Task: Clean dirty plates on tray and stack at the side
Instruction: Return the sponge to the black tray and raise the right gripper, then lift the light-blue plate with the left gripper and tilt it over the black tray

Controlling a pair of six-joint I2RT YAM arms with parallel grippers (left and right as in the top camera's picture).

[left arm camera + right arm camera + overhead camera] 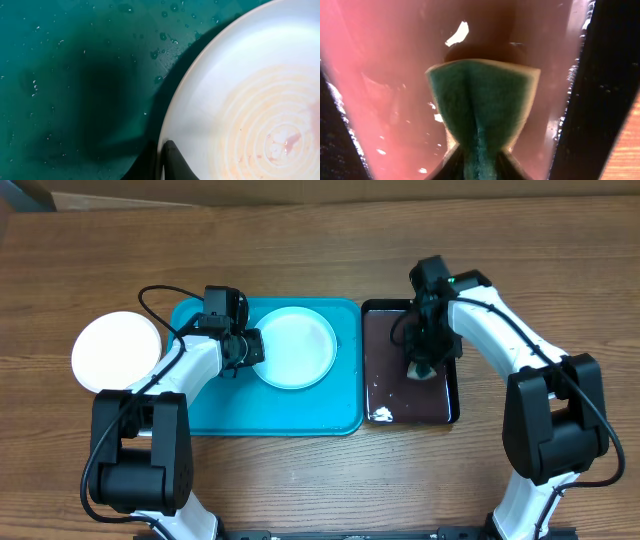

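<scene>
Stained plate (pixel 295 348) sat on the tray (pixel 200 410), right half, reddish smears at its centre. Left gripper (pixel 250 348) was clamped on its left rim. Step in hand looked like putting the sponge back down: right gripper (pixel 425 368) pinched the green sponge (pixel 482 105) over the black tray (pixel 378 380), just right of the tray. Next move likely needed the sponge released in the black tray. 1 white plate (pixel 115 350) lay left of the tray. Path looked unobstructed.

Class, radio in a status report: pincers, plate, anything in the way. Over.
Left pincer clamped on rim of stained plate, on blue tray. Right pincer pinching green sponge over black tray. No obstruction seen.
</scene>
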